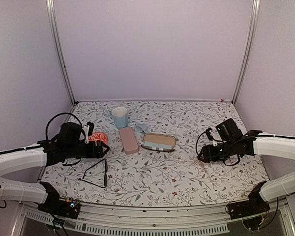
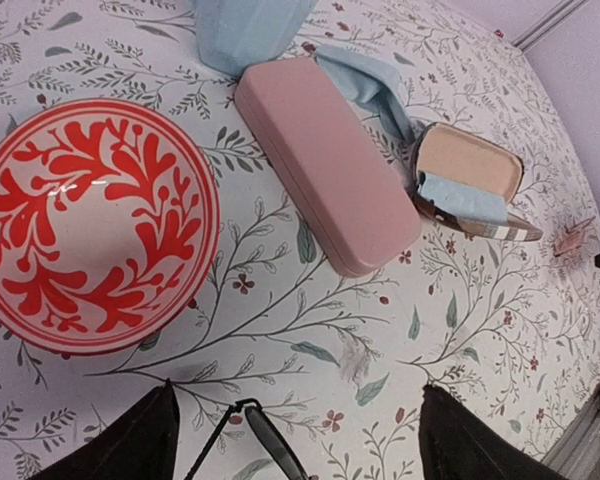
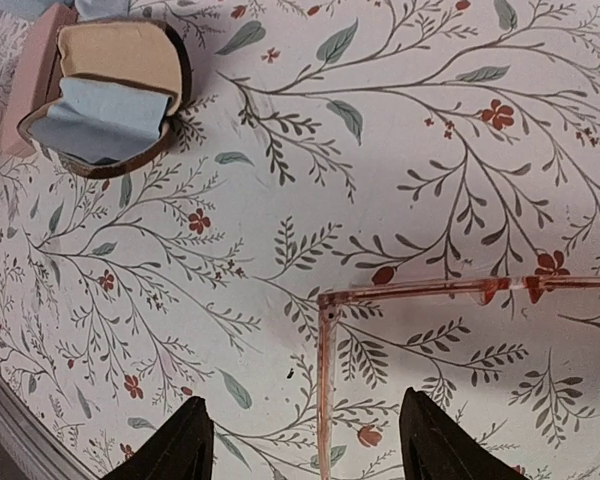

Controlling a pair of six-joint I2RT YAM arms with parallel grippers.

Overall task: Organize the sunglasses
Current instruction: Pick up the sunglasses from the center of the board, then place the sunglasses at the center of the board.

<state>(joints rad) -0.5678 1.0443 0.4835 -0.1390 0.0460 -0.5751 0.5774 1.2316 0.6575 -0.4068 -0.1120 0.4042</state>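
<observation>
The black wire-frame sunglasses (image 1: 96,174) lie unfolded on the floral tablecloth near the front left. In the left wrist view their hinge and one lens (image 2: 263,437) show at the bottom edge, between the fingers of my open left gripper (image 2: 297,388), which hovers above them (image 1: 104,150). The pale pinkish translucent sunglasses (image 3: 324,370) lie flat under my right gripper (image 3: 302,396). One temple runs between its spread fingers without touching either. From above, the right gripper (image 1: 200,153) sits at the mid right and hides that pair.
A pink oblong case (image 1: 129,140) lies shut at centre. Next to it the brown case (image 1: 159,142) is open with a blue cloth inside (image 3: 105,120). A light blue cup (image 1: 120,117) stands behind. A red-patterned bowl (image 2: 90,225) sits beside my left gripper.
</observation>
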